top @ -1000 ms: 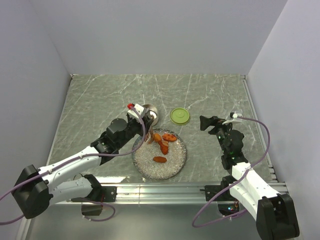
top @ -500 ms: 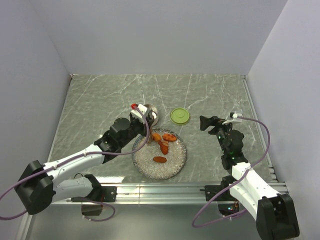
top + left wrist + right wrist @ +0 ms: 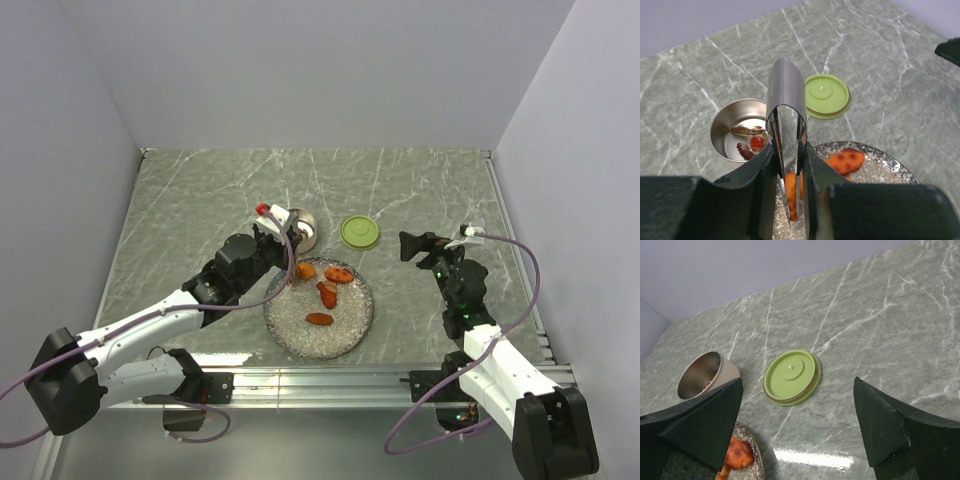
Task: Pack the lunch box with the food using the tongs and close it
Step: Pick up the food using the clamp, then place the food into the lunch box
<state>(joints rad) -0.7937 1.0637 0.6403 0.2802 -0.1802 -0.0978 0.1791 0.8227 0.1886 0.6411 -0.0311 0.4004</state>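
My left gripper (image 3: 790, 167) (image 3: 283, 243) is shut on the slim metal tongs (image 3: 786, 100), squeezing their arms together. The tong tips pinch an orange food chunk (image 3: 790, 192) (image 3: 306, 270) at the far left edge of the speckled plate (image 3: 300, 340). Up to three more orange pieces (image 3: 327, 293) lie on the plate. The steel lunch box (image 3: 720, 127) (image 3: 303, 230) stands just beyond the plate, with a red bit and dark brown bits inside. Its lime-green lid (image 3: 360, 232) (image 3: 791, 376) lies flat to the right of it. My right gripper (image 3: 795, 425) (image 3: 412, 245) hangs open, empty, right of the lid.
The marble tabletop (image 3: 200, 200) is walled in by pale panels on three sides. A metal rail (image 3: 330, 375) runs along the near edge between the arm bases. The right arm's purple cable (image 3: 530, 270) loops near the right wall.
The left gripper has squeezed the tongs shut on the orange chunk and shifted slightly. The right arm has not moved.
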